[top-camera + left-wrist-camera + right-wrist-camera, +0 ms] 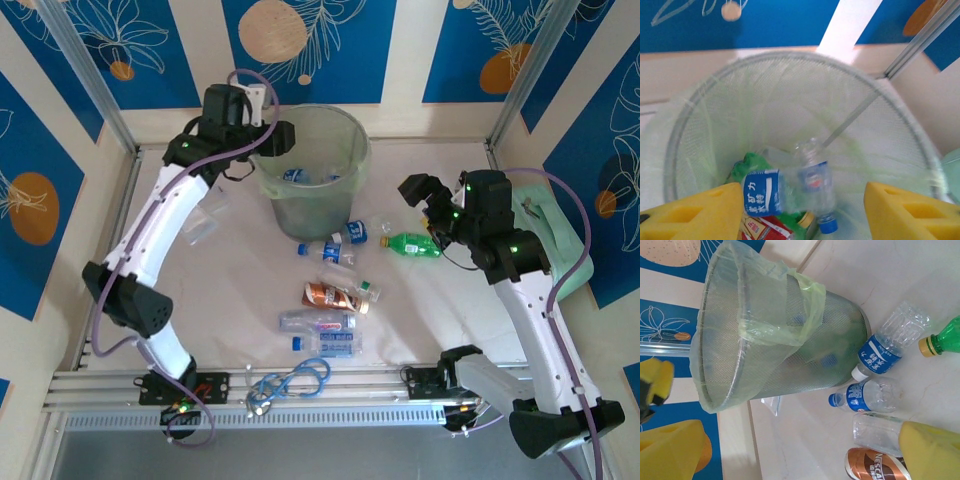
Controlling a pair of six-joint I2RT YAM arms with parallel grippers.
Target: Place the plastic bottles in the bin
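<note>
Near edge: blue cable (293, 381). Mid-table: loose bottles (330, 322), with a green bottle (411, 244) near the right gripper (428, 196), which is spread and holds nothing. Further back, the bin (330, 205) already holds several (blue labels). The left gripper (277, 132) is over its rim, released.

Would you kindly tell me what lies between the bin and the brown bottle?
In the right wrist view, a white-capped blue-labelled bottle, a blue-capped blue-labelled bottle and a crushed clear bottle lie between the bin and the brown bottle.
</note>
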